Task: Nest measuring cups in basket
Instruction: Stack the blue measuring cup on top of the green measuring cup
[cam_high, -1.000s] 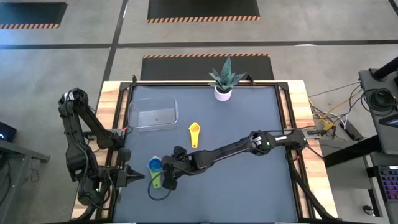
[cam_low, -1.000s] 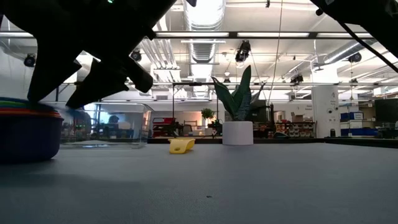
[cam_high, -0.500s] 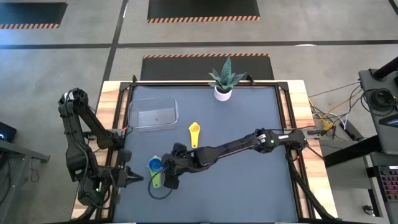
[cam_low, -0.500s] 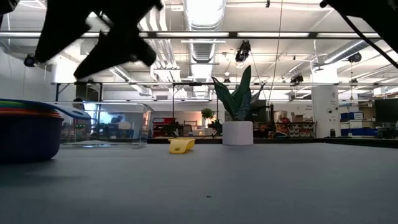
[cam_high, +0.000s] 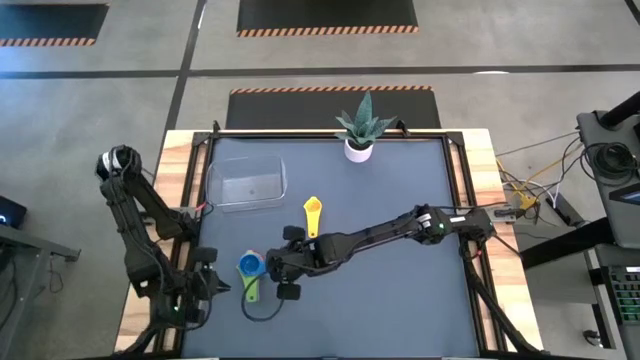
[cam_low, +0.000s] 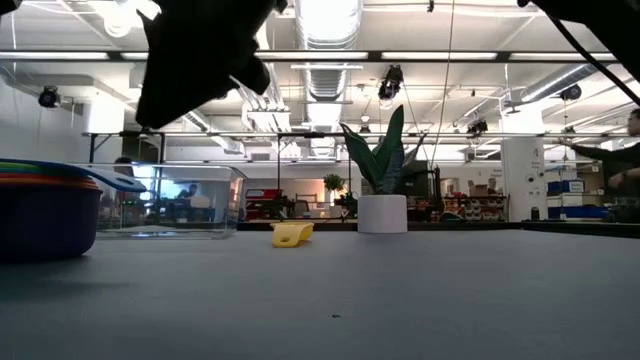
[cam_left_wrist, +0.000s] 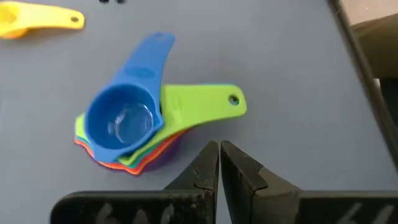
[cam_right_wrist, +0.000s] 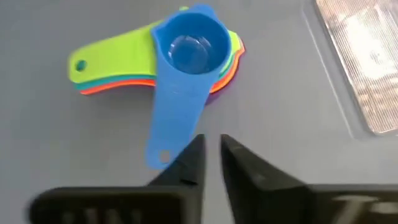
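while the nested stack of measuring cups (cam_high: 251, 271) sits on the dark desk (cam_high: 400, 300) near its front left part, the right gripper (cam_high: 281, 272) hangs just beside it, on the side toward the desk's middle, and holds nothing; in the right wrist view its jaws stand close together with only a slim gap, their tips just short of the tip of the blue cup's handle (cam_right_wrist: 166, 140) and not touching it. the blue cup (cam_left_wrist: 121, 118) lies on top of the stack, over the green cup (cam_left_wrist: 199, 107), with teal, orange, red and purple rims showing beneath. the left gripper (cam_high: 212, 286) moves down at the desk's front left edge, near the stack but apart from it, its jaws pressed together and empty, pointing toward the cups in the left wrist view. the yellow cup (cam_high: 312, 214) lies alone on the desk, between the stack and the potted plant (cam_high: 359, 130), well apart from both pairs of jaws. the clear basket (cam_high: 245, 185) stands toward the back left of the desk, beyond the stack, with no cup in it
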